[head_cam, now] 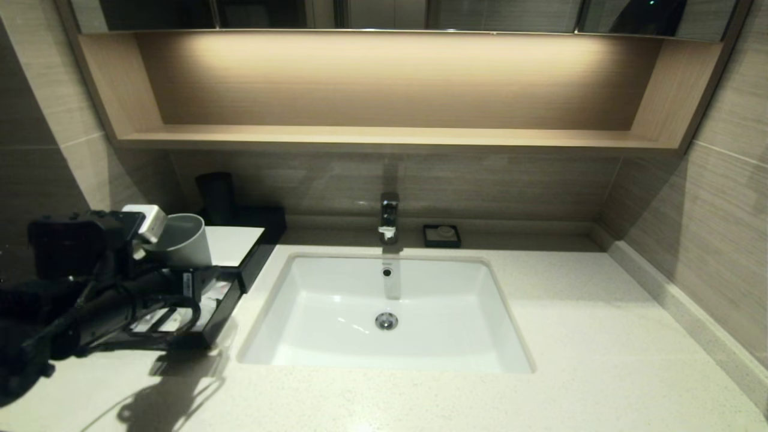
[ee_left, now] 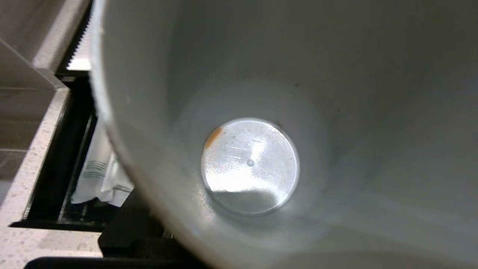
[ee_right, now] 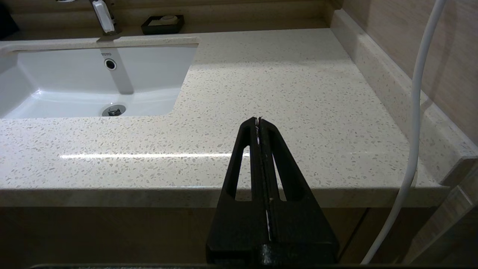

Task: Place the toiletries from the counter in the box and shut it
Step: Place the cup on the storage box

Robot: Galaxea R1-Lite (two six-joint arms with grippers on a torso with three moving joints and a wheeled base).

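The black box (head_cam: 255,261) stands on the counter (head_cam: 570,336) left of the sink, with its white top panel (head_cam: 235,243) and its front drawer (head_cam: 219,321) pulled open. White plastic-wrapped packets (head_cam: 211,293) lie in the drawer. In the left wrist view one packet (ee_left: 98,170) shows green bands. My left gripper (head_cam: 180,309) hangs over the open drawer, and its camera looks down into a grey cup (ee_left: 336,112). My right gripper (ee_right: 258,120) is shut and empty, parked off the counter's front edge.
The grey cup (head_cam: 180,240) is held in my left gripper. A black tumbler (head_cam: 217,198) is behind the box. The sunken white sink (head_cam: 336,300), the faucet (head_cam: 389,216) and a small black soap dish (head_cam: 441,235) lie to the right.
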